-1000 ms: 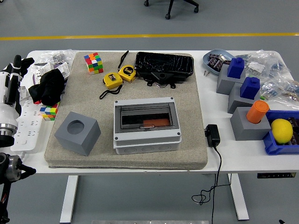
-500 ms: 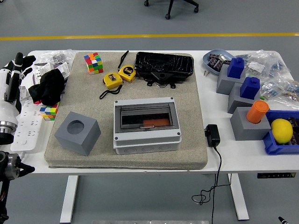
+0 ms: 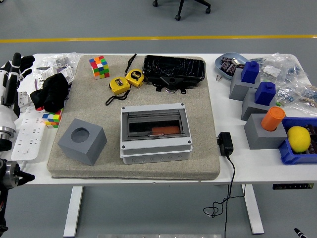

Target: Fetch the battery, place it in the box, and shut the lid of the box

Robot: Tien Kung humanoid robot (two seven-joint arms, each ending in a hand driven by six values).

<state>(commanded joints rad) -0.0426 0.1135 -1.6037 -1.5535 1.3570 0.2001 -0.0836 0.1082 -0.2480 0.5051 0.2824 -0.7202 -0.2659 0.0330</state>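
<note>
Robot hand [image 3: 20,63] raised at left edge

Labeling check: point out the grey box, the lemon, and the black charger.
grey box [image 3: 156,151]: head view, front wall.
lemon [image 3: 298,138]: head view, middle of the peel.
black charger [image 3: 225,144]: head view, top of the body.

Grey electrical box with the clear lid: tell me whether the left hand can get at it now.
Probably yes: the left hand sits at the table's left edge, and only small things like the black cloth lie between it and the grey box.
</note>
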